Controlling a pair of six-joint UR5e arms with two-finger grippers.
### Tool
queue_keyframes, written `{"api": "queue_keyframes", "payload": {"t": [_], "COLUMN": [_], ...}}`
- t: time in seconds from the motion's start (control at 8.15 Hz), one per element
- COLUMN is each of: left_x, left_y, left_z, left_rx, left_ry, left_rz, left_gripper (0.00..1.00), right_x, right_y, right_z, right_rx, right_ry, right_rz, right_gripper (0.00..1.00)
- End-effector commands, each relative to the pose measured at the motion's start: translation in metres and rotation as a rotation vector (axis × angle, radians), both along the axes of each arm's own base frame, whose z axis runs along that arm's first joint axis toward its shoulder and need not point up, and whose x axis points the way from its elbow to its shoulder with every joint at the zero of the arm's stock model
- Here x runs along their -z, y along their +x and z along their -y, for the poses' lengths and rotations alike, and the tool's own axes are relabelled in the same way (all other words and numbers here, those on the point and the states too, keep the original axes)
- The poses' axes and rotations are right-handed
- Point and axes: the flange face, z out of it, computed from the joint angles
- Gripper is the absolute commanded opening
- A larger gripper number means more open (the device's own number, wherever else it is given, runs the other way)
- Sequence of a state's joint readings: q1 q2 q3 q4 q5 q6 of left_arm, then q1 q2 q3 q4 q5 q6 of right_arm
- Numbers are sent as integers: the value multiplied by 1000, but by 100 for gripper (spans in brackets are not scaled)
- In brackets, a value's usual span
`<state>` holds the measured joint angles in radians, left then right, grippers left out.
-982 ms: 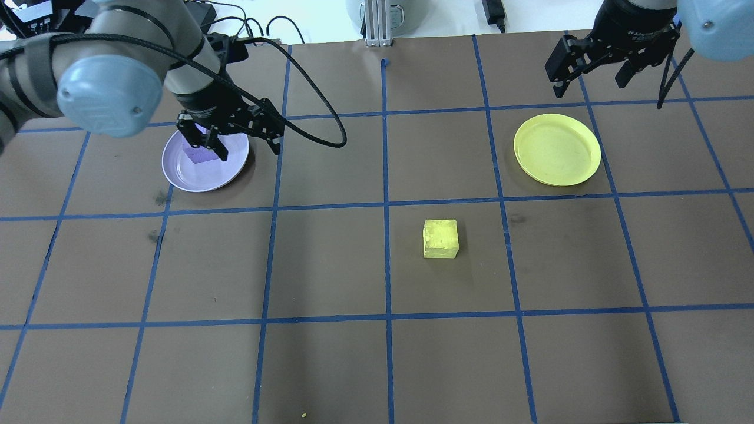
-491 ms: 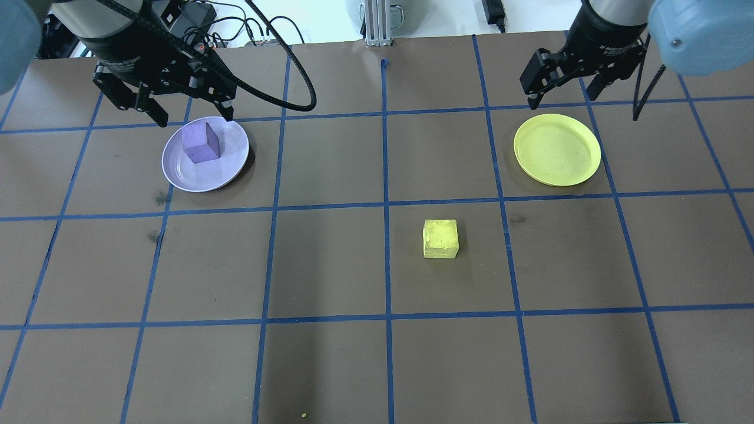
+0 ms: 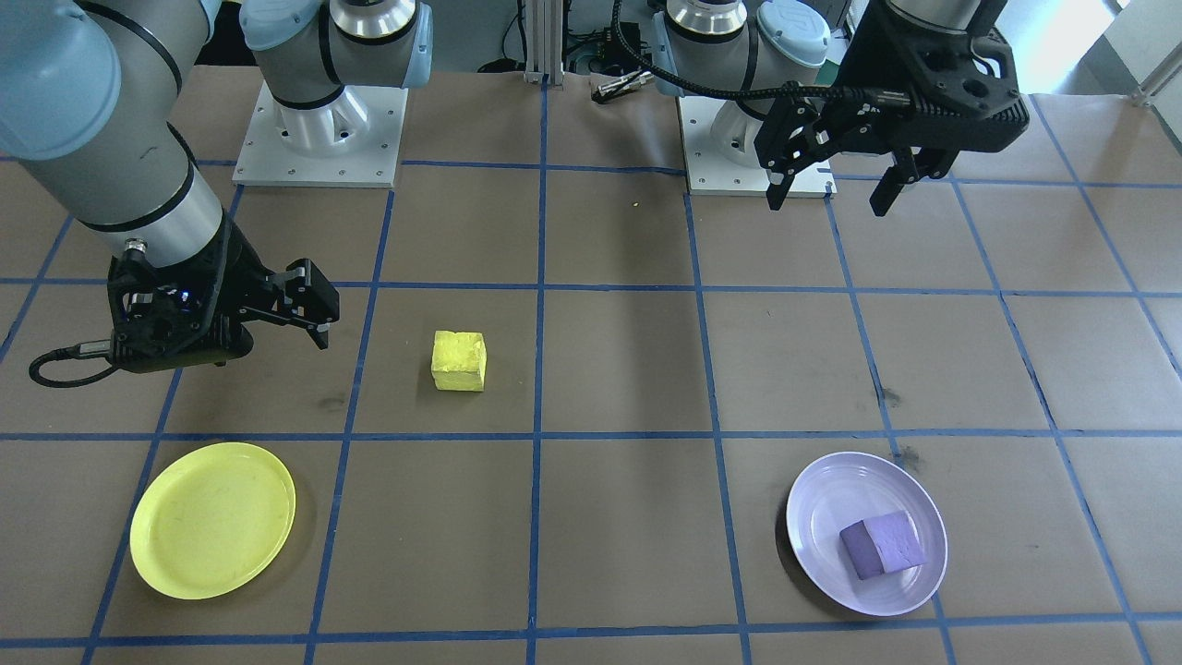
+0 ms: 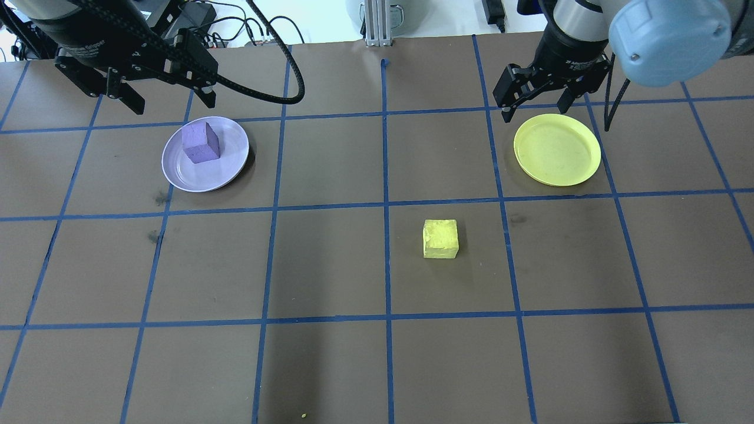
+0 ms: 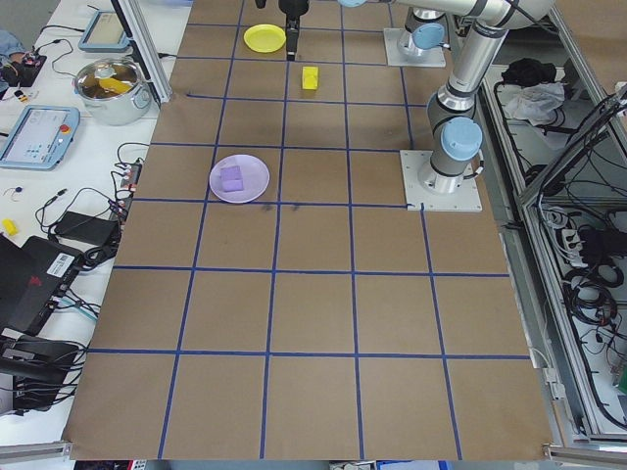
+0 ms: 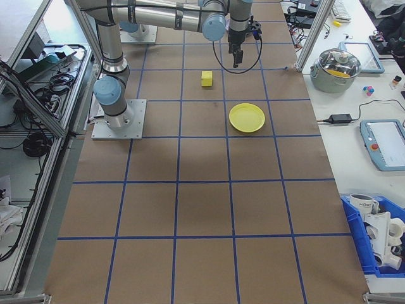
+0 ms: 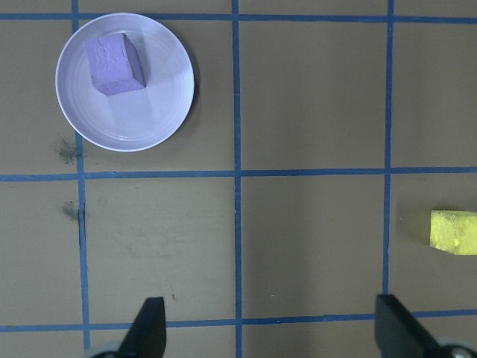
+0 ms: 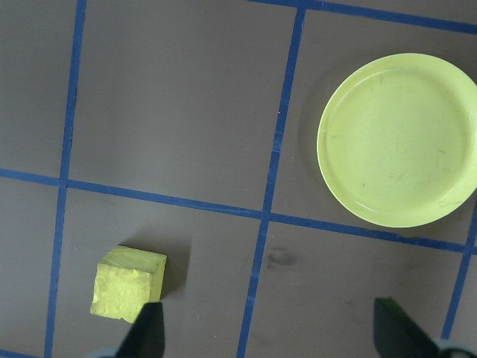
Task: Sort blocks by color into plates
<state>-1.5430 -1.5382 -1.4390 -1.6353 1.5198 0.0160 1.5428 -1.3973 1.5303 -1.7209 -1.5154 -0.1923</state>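
Nearest to us in the overhead exterior view we saw the yellow foam cube [image 4: 440, 238] sitting alone on the brown paper-covered table [image 4: 330, 365], inside one square of the blue tape grid [image 4: 386, 265], touching nothing and well apart from both plates. Farther back on the left lay the lavender plate [image 4: 227, 168], and the purple foam cube [image 4: 200, 142] rested inside it, toward the plate's far left part. At about the same depth on the right lay the yellow plate [image 4: 557, 150], with nothing on it. Beyond the lavender plate we found the left gripper [image 4: 168, 100] raised above the table, its two fingers spread wide apart and holding nothing; in the left wrist-mounted view the dark fingertips [image 7: 149, 328] stood far apart at the bottom edge, with the lavender plate [image 7: 160, 123] and its purple cube [image 7: 113, 63] up at the upper left. Beyond the yellow plate, near its far left rim, hung the right gripper [image 4: 535, 107], also with its fingers parted and empty. In the right wrist-mounted view we saw the yellow cube [image 8: 127, 283] at the lower left, the yellow plate [image 8: 399, 138] at the upper right, and the fingertips [image 8: 399, 324] apart. Farthest back, an aluminium post [image 4: 374, 23] and cables [image 4: 259, 26] stood past the table's edge.
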Motion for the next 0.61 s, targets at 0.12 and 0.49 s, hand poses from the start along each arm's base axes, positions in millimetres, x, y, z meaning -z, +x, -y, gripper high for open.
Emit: {"api": "queue_keyframes", "payload": {"t": [0.12, 0.49], "left_x": [-10, -17], "left_y": [1, 1], "left_z": [-10, -18], "left_rx": [-1, -2], "left_ry": [-29, -44], "left_rz": [15, 14], "left_gripper": [100, 100], "right_x": [12, 43], "right_y": [23, 37], "right_z": [3, 15], "right_rx": [-35, -12], "right_ry": [2, 38], "right_rz": [-2, 0], "right_gripper": [100, 100]}}
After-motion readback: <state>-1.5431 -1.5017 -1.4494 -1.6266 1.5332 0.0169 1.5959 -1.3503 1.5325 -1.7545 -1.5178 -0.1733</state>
